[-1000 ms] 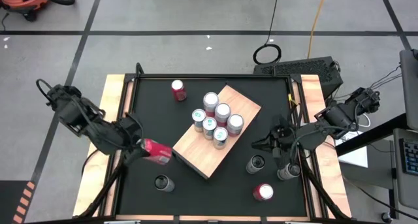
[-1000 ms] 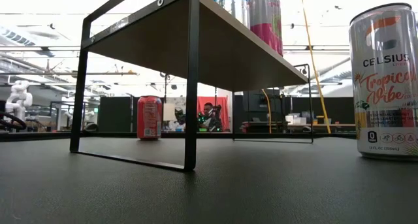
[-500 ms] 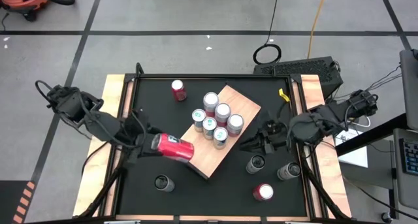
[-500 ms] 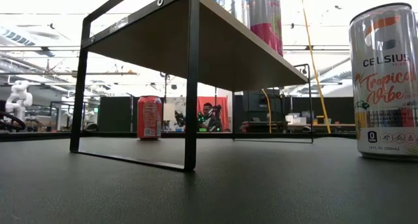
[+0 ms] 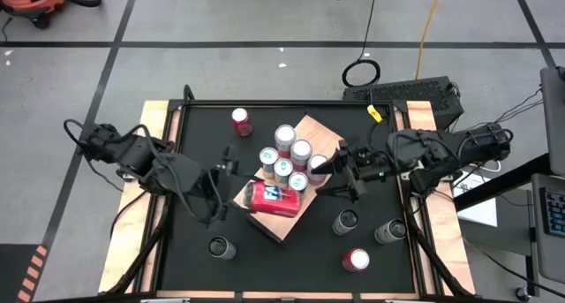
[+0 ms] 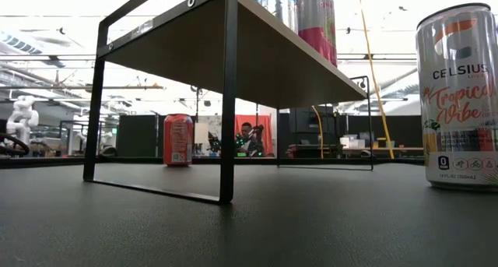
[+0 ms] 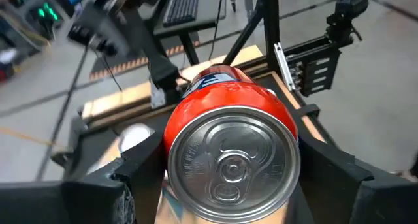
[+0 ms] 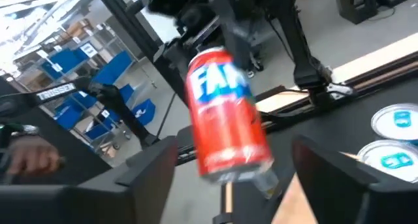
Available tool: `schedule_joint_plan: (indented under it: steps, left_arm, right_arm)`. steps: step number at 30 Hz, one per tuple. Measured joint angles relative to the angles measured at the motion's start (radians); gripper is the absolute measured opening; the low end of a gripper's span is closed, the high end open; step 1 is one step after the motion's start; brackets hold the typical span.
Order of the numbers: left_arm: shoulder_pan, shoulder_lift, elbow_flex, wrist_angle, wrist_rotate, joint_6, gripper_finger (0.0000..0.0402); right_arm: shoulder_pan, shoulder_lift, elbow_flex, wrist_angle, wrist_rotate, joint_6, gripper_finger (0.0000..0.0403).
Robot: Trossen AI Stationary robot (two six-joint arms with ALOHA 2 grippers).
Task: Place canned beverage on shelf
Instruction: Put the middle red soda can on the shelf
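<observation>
Left wrist view: left tool clamps the red can, lid end toward the camera. High view shows that can lying sideways over the near corner of the shelf, beside the upright cans grouped mid-board. Right tool sits just past the can, fingers spread, holding nothing. Looks like the carry/hand-over step. Next: stand the can upright on bare board, clear of the group, then let go.

Both arms are matte black, built of chunky jointed segments with loose black cables looped along them. Left gripper and right gripper have broad, flat black fingers.
</observation>
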Motion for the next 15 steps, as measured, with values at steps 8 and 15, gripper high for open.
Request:
schedule_joint_plan:
  steps: [8,15]
  left_arm:
    - [0.034,0.057,0.0,0.102,0.032,0.05,0.0274]
    - [0.053,0.086,0.0,0.123,0.038,0.093,0.0274]
  right_arm:
    - [-0.063,0.052,0.093,-0.123,-0.121,-0.071,0.0368]
    - [-0.118,0.191,0.263,-0.333,-0.328,-0.108,0.0377]
